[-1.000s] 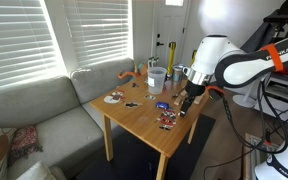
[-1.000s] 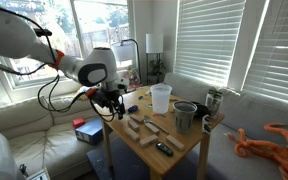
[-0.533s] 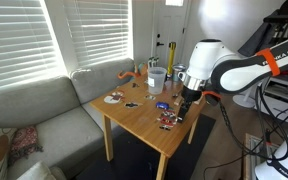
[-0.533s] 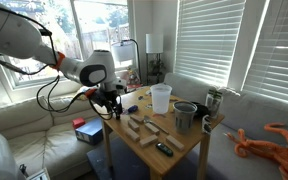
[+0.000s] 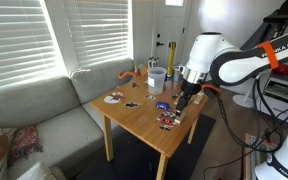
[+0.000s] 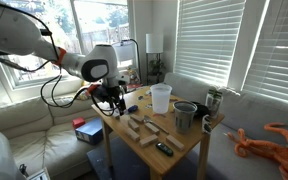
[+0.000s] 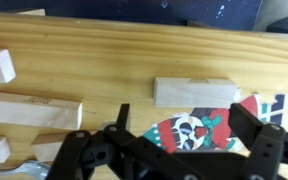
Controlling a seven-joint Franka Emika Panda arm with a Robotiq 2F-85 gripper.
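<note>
Gripper (image 7: 179,115) is spread wide and grips nothing: in the wrist view both fingers stand apart with the pirate-print piece (image 7: 199,128) lying flat on the table (image 7: 104,55) between and under them. A wooden block (image 7: 194,92) lies just beyond it, nearly touching its far edge. A long block (image 7: 34,112) sits off to the side, well apart. In both exterior views the gripper (image 5: 184,100) (image 6: 112,108) hovers low over the table's near edge, away from the clear cup (image 6: 161,97). I read this as backing off after setting down the wooden block, no contact. Any next move needs a straight vertical path, keeping the fingers off that neighbouring block; the piece is flat, so grabbing it by the edges looks hard.
</note>
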